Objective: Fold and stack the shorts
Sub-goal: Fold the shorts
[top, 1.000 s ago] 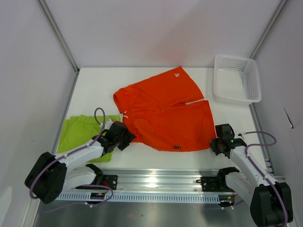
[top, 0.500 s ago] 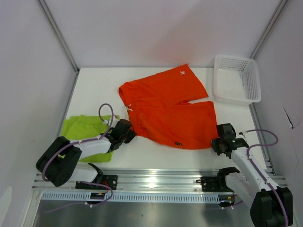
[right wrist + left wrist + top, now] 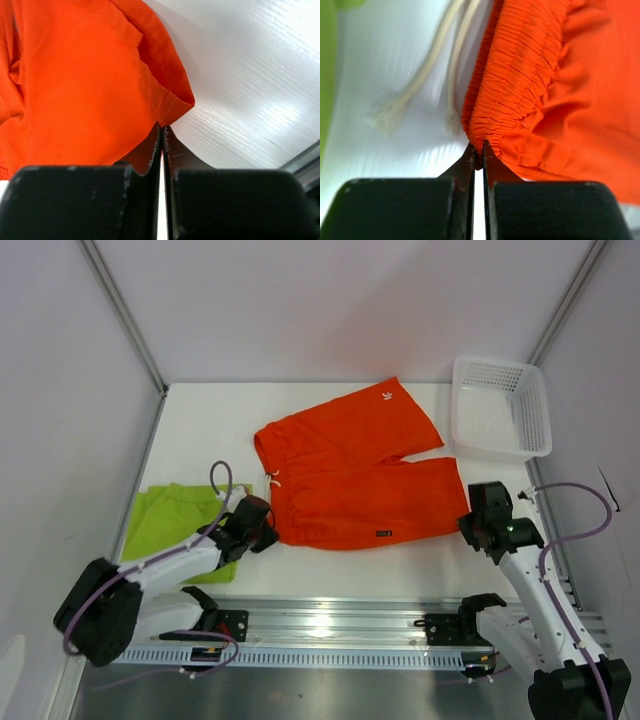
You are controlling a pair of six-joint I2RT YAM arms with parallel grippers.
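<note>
On the desk (image 3: pixel 200 430), your left gripper (image 3: pixel 478 150) clamps the orange shorts (image 3: pixel 350 480) at eight o'clock, your right gripper (image 3: pixel 161 129) at four o'clock.

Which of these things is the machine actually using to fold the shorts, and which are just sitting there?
Part of the job:
- orange shorts, pinched at the waistband by the left gripper and at a leg hem by the right gripper

Just lying about:
- green shorts, at the near left
- white basket, at the far right
</note>
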